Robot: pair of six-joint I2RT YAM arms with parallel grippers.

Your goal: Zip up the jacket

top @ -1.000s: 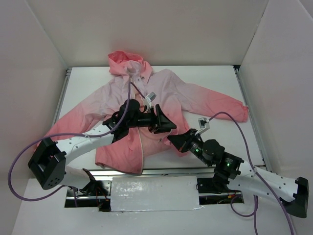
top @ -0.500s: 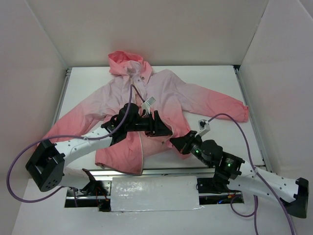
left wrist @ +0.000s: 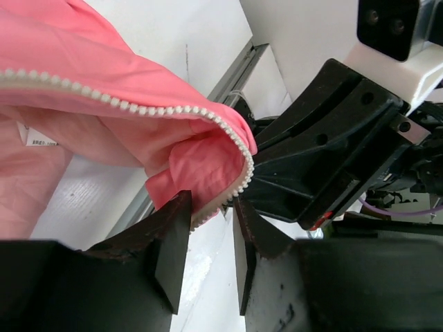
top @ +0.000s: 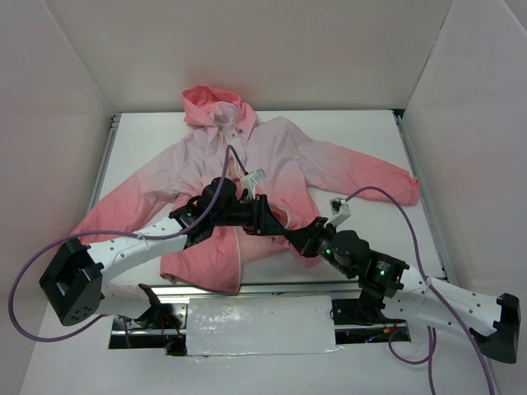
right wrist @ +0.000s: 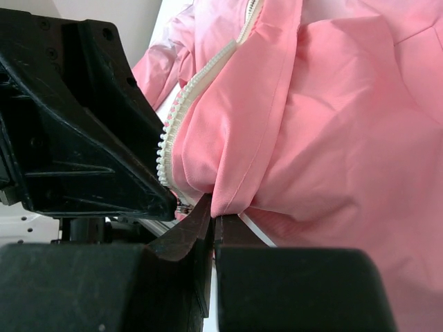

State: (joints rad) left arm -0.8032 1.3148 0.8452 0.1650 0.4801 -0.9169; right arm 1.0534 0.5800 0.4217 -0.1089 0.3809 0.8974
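White walls box in one table (top: 362, 140) carrying one jacket (top: 272, 156), spread flat with its hood at the back. Two hands meet at its hem: the right hand (right wrist: 212, 220) is clenched on pink fabric, and the left hand (left wrist: 210, 225) is closing, straddling the zipper edge (left wrist: 138, 107).

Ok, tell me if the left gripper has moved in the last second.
Yes. In the top view the left gripper has slid down the jacket toward the rail along the near edge, nearer the right gripper.
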